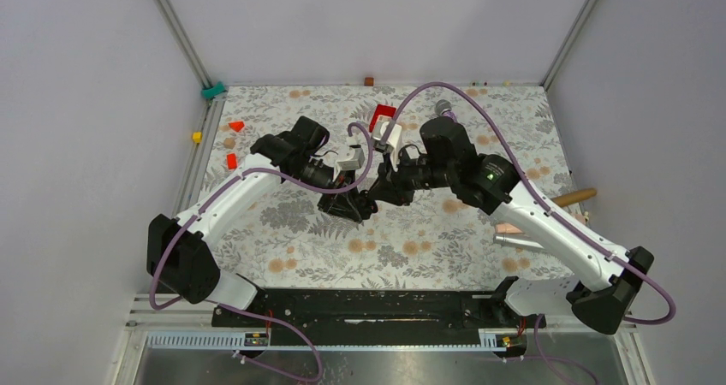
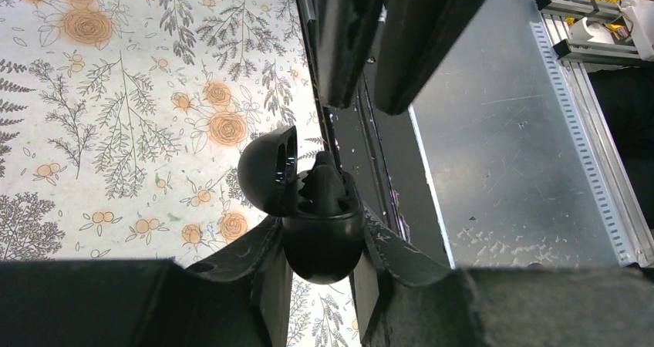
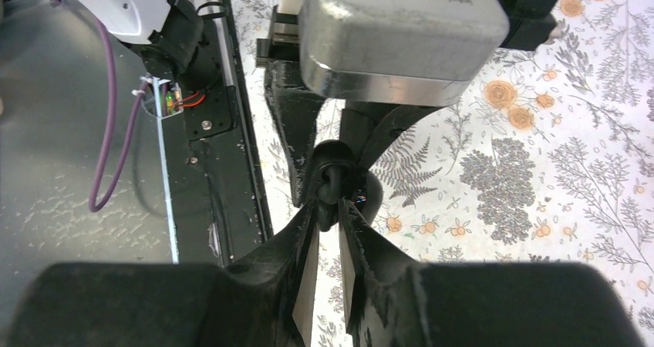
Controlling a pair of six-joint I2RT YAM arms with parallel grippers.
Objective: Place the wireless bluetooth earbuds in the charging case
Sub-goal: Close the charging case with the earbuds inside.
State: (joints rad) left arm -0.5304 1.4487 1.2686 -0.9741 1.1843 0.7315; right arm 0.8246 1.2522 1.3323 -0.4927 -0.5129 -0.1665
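Observation:
My left gripper (image 1: 358, 207) (image 2: 322, 248) is shut on the charging case (image 2: 322, 235), a small oval clamshell that looks black in this light. It holds the case above the floral mat near the table's middle. The hinged lid (image 2: 266, 170) stands open to the left. My right gripper (image 1: 382, 192) (image 3: 328, 208) faces the left one, its tips apart and empty, just short of a small black earbud (image 3: 333, 181) at the case's open mouth. The case also shows in the right wrist view (image 3: 369, 197), between the left fingers. I cannot make out a second earbud.
Small red pieces (image 1: 232, 159) lie at the left. A red bracket (image 1: 382, 113) sits behind the grippers. A wooden handle (image 1: 572, 198) and a silver object (image 1: 518, 241) lie at the right. The black base rail (image 1: 368, 304) runs along the near edge.

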